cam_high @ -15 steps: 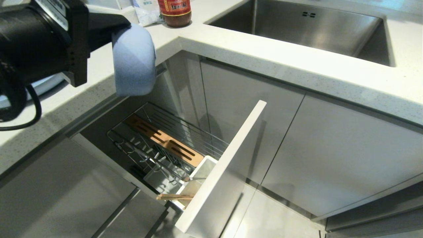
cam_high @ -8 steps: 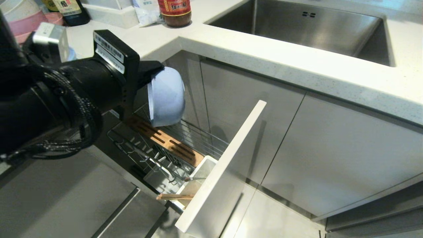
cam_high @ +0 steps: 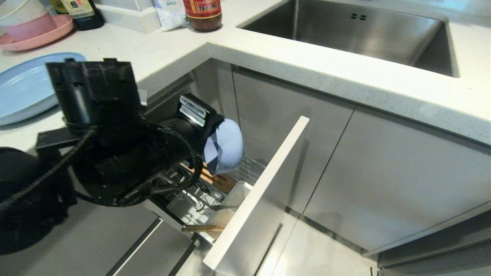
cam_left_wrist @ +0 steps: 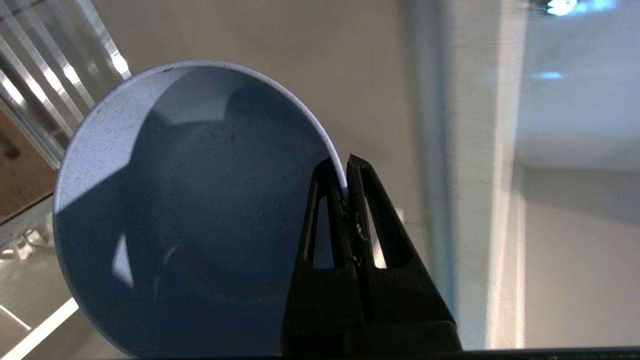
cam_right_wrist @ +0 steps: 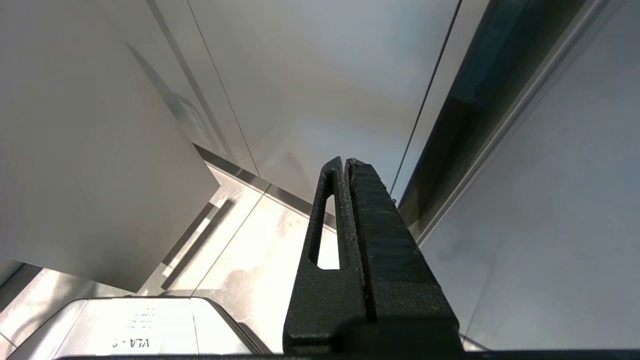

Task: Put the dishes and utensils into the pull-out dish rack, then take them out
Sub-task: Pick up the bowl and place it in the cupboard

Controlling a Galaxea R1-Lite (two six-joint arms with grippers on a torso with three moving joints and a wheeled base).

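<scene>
One hand, the left hand (cam_left_wrist: 345, 175), is pinched shut on the rim of the blue-grey bowl (cam_high: 226, 147), holding it tilted above the pull-out dish rack (cam_high: 199, 195) mid-loading, so next it likely needs lowering between the prongs, then releasing; right hand (cam_right_wrist: 346, 162) parked, closed, empty.

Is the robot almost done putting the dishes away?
Not yet. The chopsticks sit in the rack. The left gripper is pinching the bowl by its rim over the rack. The blue plate waits on the counter.
</scene>
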